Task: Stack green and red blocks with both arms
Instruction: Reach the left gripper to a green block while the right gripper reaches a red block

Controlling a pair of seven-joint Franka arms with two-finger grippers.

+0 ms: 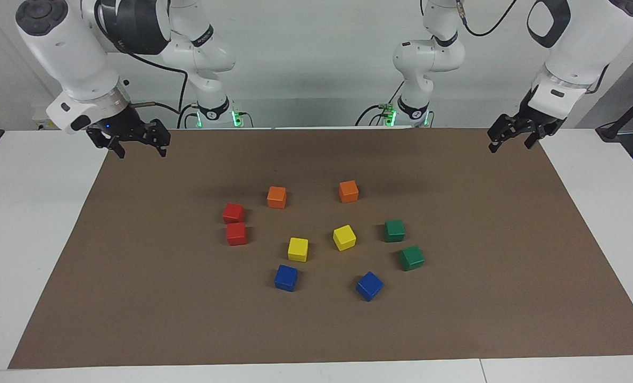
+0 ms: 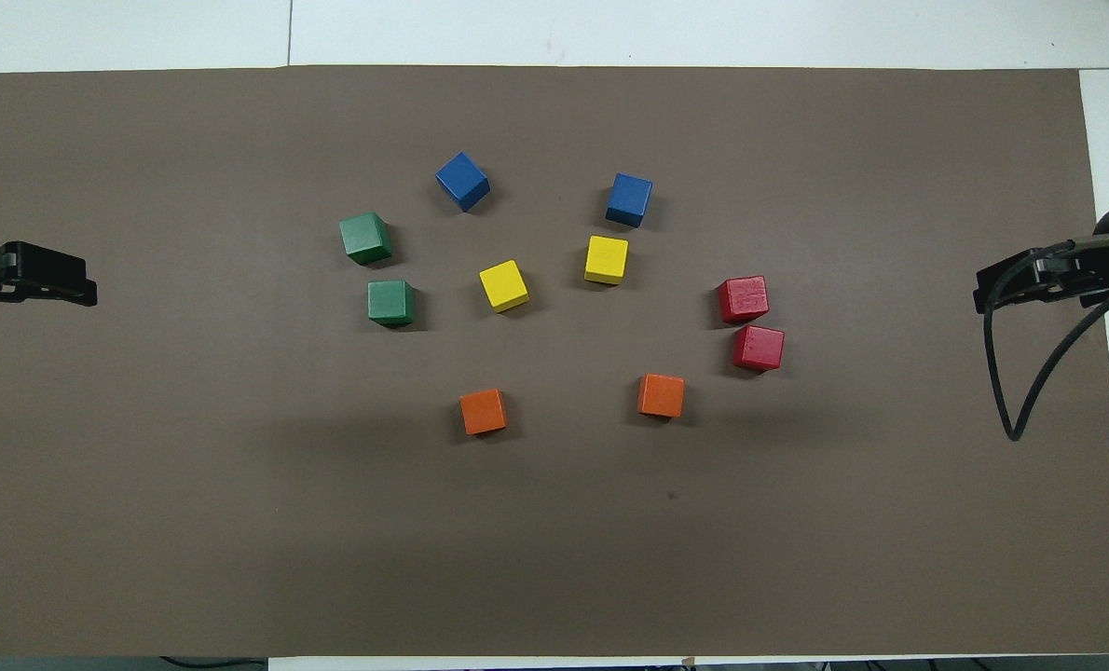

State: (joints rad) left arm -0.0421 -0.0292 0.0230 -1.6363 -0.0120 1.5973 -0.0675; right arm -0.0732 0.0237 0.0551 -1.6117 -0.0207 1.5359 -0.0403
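Note:
Two red blocks sit side by side on the brown mat toward the right arm's end, one point(image 1: 233, 213) point(image 2: 759, 348) nearer the robots than the other point(image 1: 236, 234) point(image 2: 743, 299). Two green blocks lie toward the left arm's end, one point(image 1: 394, 230) point(image 2: 391, 303) nearer the robots than the other point(image 1: 411, 257) point(image 2: 365, 238). All of them rest singly on the mat. My right gripper point(image 1: 141, 152) point(image 2: 1006, 289) hangs open and empty over the mat's edge at its own end. My left gripper point(image 1: 509, 144) point(image 2: 61, 284) hangs open and empty over the mat's edge at its end.
Between the red and green blocks lie two orange cubes point(image 1: 276, 197) point(image 1: 348, 191) nearest the robots, two yellow cubes point(image 1: 298, 249) point(image 1: 344, 237) in the middle, and two blue cubes point(image 1: 286, 277) point(image 1: 369, 285) farthest out. The brown mat point(image 1: 135, 298) covers most of the white table.

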